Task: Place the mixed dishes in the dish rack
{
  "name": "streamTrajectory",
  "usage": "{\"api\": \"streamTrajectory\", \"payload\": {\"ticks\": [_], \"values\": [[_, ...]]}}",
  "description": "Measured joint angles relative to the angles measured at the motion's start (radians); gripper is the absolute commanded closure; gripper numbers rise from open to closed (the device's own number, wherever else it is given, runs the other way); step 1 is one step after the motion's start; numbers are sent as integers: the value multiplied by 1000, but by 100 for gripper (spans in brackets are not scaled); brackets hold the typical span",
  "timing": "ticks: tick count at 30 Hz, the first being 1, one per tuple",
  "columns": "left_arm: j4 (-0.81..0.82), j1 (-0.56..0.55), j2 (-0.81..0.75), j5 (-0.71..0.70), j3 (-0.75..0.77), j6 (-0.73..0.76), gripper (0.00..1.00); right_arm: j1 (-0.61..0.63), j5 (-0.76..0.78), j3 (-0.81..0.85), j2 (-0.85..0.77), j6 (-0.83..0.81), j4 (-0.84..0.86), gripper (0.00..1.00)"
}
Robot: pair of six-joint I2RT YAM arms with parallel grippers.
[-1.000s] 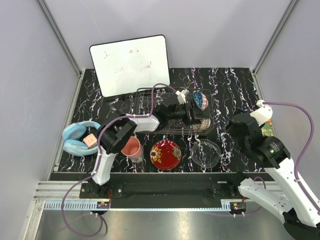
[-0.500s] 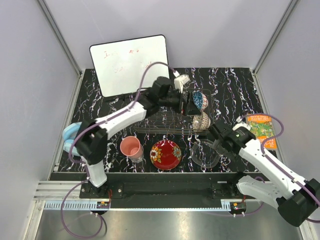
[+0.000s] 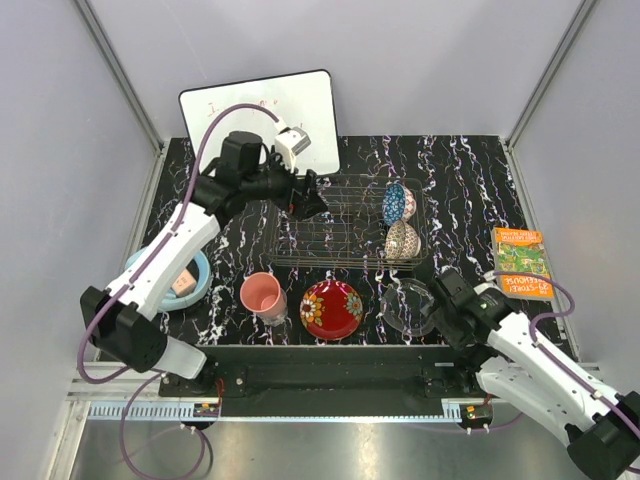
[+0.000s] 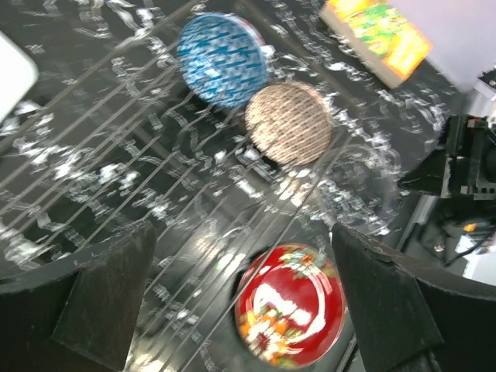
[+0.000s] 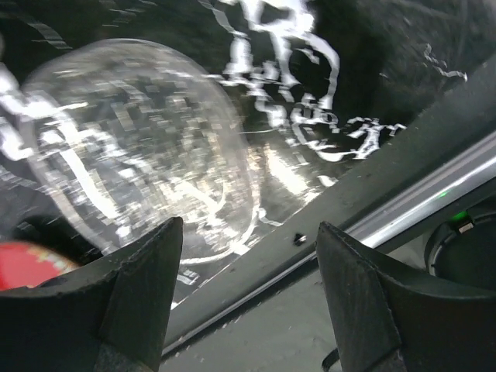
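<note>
The black marbled table (image 3: 470, 180) carries everything. A whiteboard (image 3: 250, 135) leans at its far left. In front of that lies the dish rack (image 3: 335, 225), a low wire grid at mid-table. To the left, near the table's edge, sits a pair of light-blue headphones (image 3: 200, 272), partly hidden by the left arm. Along the near edge, outside the rack, three dishes stand in a row. The red floral plate (image 3: 332, 309) lies flat in the middle. The clear glass bowl (image 3: 408, 306) sits just to its right and the pink cup (image 3: 264, 297) stands upright just to its left. An orange-and-green packet (image 3: 522, 263) lies well apart at the right edge. Inside the rack, at its right end, the blue patterned bowl (image 3: 397, 202) and the cream-gold patterned bowl (image 3: 402, 240) stand on edge, one in front of the other, the blue one farther back. The left gripper (image 3: 305, 200) hangs over the rack's left part, its claw released and spread wide with nothing between the fingers. The right gripper (image 3: 445, 298) sits low beside the glass bowl's right rim. Its claw is also released, and in the wrist view the bowl lies just ahead of the gap and is not clasped.
</note>
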Motion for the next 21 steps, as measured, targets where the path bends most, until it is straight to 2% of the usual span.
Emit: {"api": "streamTrajectory", "payload": {"ticks": [9,14,21], "values": [[-105,26,-107,-39,-2,83,1,0,-18,-47,93,53,122,26],[-130,32,-115,-43,-2,85,1,0,-16,-92,90,79,212,30],[-168,35,-115,-58,-1,89,1,0,-16,-138,73,92,246,30]]}}
